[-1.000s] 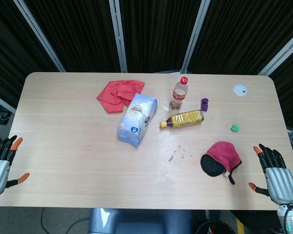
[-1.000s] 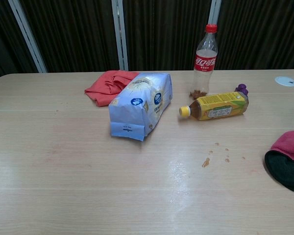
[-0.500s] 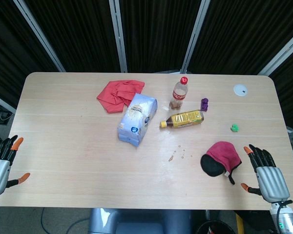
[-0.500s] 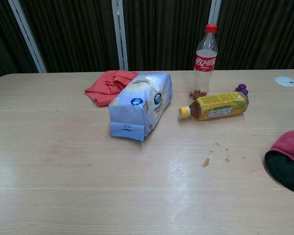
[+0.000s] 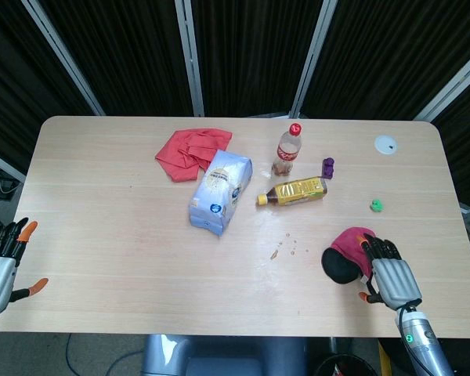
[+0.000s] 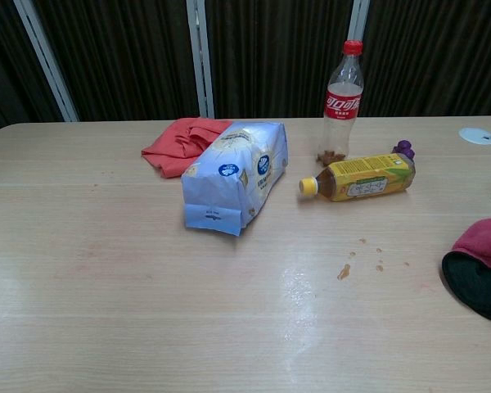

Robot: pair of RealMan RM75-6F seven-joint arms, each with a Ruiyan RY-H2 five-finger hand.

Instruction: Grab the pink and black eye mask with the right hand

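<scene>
The pink and black eye mask [image 5: 346, 254] lies flat on the table near the front right; the chest view shows it [image 6: 482, 266] at the right edge. My right hand [image 5: 390, 278] hovers over the mask's right side with fingers apart, covering its right edge, and holds nothing. Whether the fingertips touch the mask I cannot tell. My left hand [image 5: 1, 262] hangs off the table's front left corner, fingers spread and empty. Neither hand shows in the chest view.
A white-blue bag [image 5: 220, 190], a red cloth [image 5: 189, 151], an upright cola bottle [image 5: 288, 148] and a lying yellow bottle [image 5: 296, 190] occupy the middle and back. A purple item [image 5: 327, 166], a green item [image 5: 377, 205] and a white disc [image 5: 385, 144] lie right.
My right hand has moved left from the table's right edge to over the eye mask's right side. The left hand and the objects have stayed put.
</scene>
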